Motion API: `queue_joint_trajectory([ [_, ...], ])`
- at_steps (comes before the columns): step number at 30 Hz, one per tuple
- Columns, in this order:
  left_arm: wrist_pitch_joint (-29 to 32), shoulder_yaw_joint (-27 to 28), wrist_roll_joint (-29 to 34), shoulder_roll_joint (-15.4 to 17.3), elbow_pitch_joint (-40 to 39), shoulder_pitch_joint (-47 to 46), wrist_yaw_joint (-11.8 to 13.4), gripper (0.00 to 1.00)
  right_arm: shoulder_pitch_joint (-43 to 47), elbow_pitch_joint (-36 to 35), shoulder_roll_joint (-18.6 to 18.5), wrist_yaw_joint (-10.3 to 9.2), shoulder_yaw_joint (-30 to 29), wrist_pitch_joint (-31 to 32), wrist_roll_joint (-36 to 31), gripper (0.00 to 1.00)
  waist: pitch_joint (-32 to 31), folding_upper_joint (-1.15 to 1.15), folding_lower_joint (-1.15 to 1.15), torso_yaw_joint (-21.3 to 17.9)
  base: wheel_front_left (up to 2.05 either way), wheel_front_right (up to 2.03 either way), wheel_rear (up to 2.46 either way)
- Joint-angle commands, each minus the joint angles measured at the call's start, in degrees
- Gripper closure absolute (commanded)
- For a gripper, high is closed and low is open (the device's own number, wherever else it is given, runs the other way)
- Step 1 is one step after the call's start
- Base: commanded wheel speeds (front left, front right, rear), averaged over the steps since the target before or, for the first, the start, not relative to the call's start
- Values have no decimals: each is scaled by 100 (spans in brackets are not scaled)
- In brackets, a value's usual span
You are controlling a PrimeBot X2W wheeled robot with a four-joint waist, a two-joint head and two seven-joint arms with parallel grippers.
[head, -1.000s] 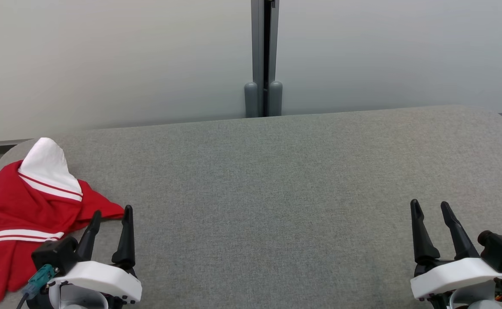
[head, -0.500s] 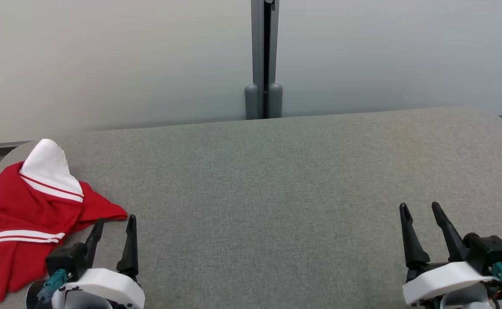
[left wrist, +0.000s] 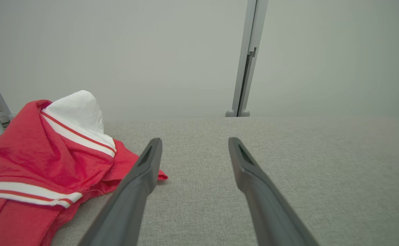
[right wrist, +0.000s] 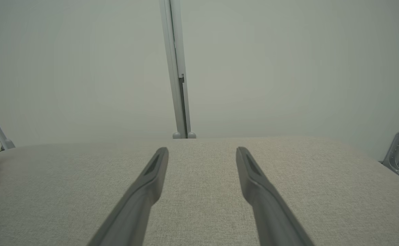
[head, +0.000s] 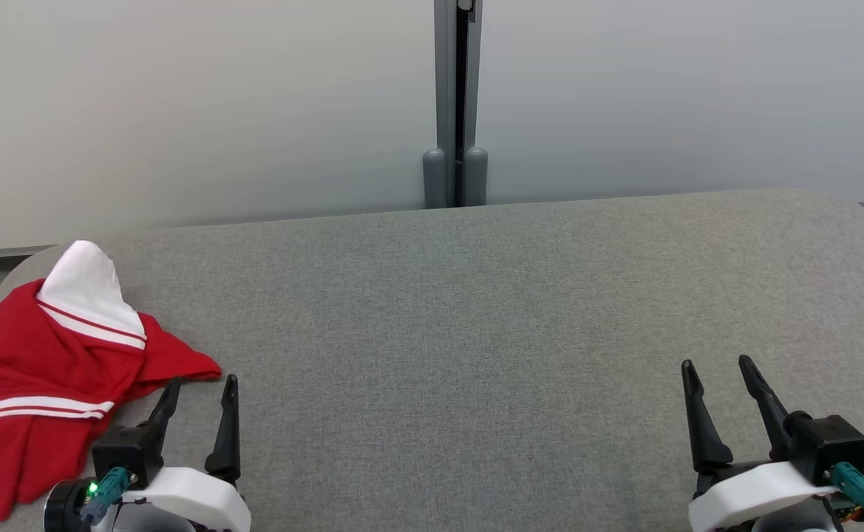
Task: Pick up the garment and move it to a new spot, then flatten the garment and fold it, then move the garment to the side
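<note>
**Both grippers open and empty; garment bunched at left end of pad**

Garment [head: 40, 369]: red, with white stripes and a white part. Lies crumpled at the left end of the grey pad [head: 476, 332] and runs out past the left edge of the head view. White part on the far side of the heap, raised into a rounded peak. One red corner pointing right, onto bare pad. Unfolded, not flat.

Left gripper [head: 203, 380]: jaws wide apart, nothing between them. Sits at lower left in the head view, fingers pointing away from the robot, just beside the garment's red corner. In the left wrist view, left finger [left wrist: 141, 177] overlaps that corner. Touching or only close: cannot tell.

Right gripper [head: 716, 362]: jaws wide apart too, nothing held. Sits at lower right in the head view, above bare pad, well apart from the garment. Right wrist view: a small patch of red and white at the far left edge, otherwise bare pad ahead of the fingers.

Behind the pad: pale wall panels [head: 180, 111], split by a grey post [head: 457, 103].
</note>
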Motion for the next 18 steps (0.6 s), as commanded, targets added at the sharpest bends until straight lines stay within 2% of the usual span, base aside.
queue_joint_trajectory([
  [1,-41,11,92,10,11,-86,-4,0,27,-1,-2,0,-10,-35,-110,0,-1,0,0,-2,0,0,0],
  [13,-160,68,446,-34,69,-93,9,0,78,72,71,0,-42,-122,-496,0,-29,0,0,-11,0,0,0],
  [18,-161,132,363,-55,87,-81,-15,0,83,101,86,0,-83,-124,-410,0,-31,0,0,-5,0,0,0],
])
